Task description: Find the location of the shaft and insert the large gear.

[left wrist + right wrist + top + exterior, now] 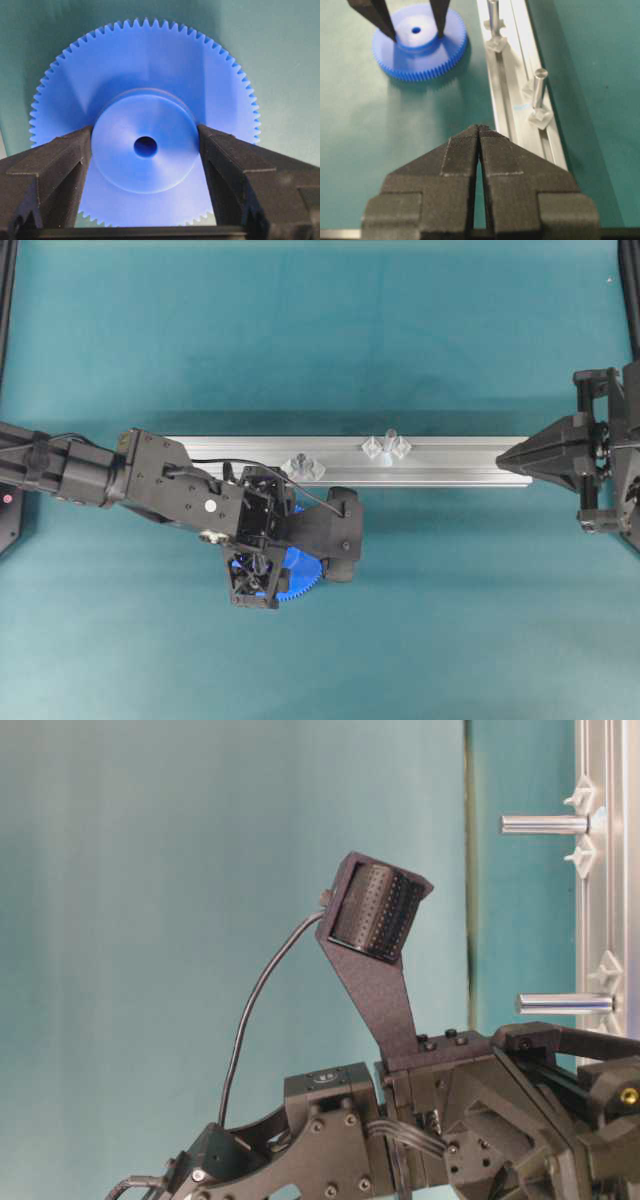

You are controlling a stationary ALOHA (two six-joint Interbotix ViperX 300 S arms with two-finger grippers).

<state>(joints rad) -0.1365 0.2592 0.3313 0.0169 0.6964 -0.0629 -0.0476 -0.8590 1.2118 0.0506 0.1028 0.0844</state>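
My left tool (145,150) straddles the raised hub of the large gear (145,100), one finger (55,165) on each side. In the left wrist view both fingers stand at the hub wall, at or near contact; I cannot tell whether the grip is firm. The opening is moderate, set by the hub's width. The gear lies flat on the teal worktop (320,340), directly under the tool, with its centre hole midway between the fingers.

Beyond the tool, on the far side of the gear, runs the aluminium rail (450,455). Two upright pegs stand on it. The nearer peg (301,464) is just past my wrist; the shaft (388,440) stands further along the rail, towards the right arm. My right tool (479,131) is closed and empty, parked at that end of the rail.

Procedure for the step in hand, as I judge it:
1. Seat both fingers squarely on the hub wall, low down, so the gear does not tilt.
2. Confirm equal contact before lifting.
3. Lift straight up, keeping the gear level.
4. Keep the bore unobstructed for alignment over the shaft.
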